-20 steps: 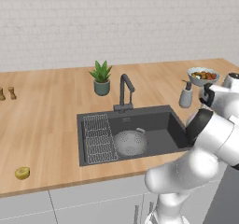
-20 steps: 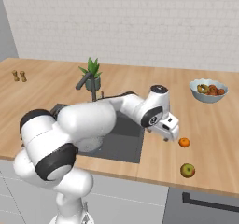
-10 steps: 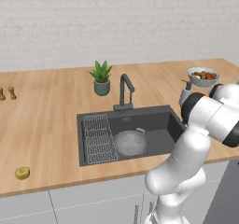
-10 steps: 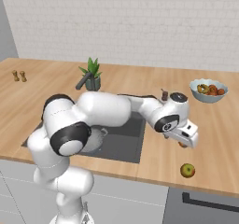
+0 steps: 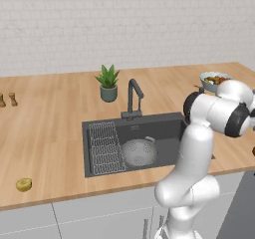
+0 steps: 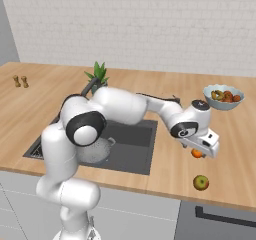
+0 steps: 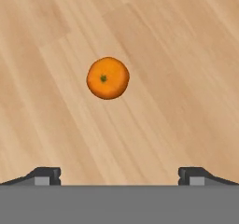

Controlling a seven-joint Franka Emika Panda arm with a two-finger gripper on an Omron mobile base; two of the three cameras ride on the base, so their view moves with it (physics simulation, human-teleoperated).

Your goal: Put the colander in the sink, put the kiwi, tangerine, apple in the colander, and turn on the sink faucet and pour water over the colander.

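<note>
Orange tangerine (image 7: 108,78) sits stem-dimple up on wood beneath the end effector (image 7: 119,175), fingers spread apart

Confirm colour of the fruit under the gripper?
Bright orange: the tangerine, clearest in the hand view.

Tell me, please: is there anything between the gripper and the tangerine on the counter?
Nothing visible. In the hand view the tangerine lies alone on bare wooden counter, ahead of the open gripper, slightly off centre. The fingertips stand wide apart.
</note>
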